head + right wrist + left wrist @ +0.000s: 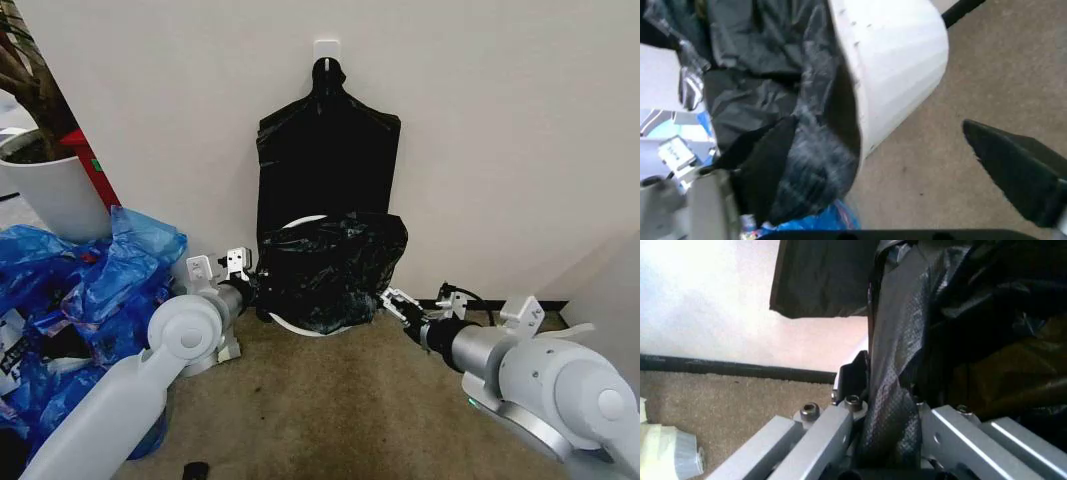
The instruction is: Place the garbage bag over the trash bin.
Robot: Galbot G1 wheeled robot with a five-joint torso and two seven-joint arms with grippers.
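At the far left of the head view a white plant pot [55, 195] stands against the wall, with a heap of blue plastic bags [85, 290] on the carpet [340, 410] below it.

The left gripper [248, 285] is at the left side of the trash bin [300, 224]. In the left wrist view its fingers [855, 375] are pressed together on a fold of the garbage bag [897, 405], the black film running down between the two metal finger bars.

The garbage bag [330, 265] lies draped over the trash bin, which stands on the carpet against the wall, tilted. The film covers most of the bin; a strip of rolled rim shows at the top left and a white edge at the bottom.

Behind the bin a flat black bundle [325, 165] hangs on the wall from a white hook [327, 48].

The right gripper [393, 300] is just beside the bag's right edge. In the right wrist view its fingers [1013, 175] are spread, apart from the bin's white wall [897, 60], holding nothing; the bag [773, 100] lines the bin's mouth.
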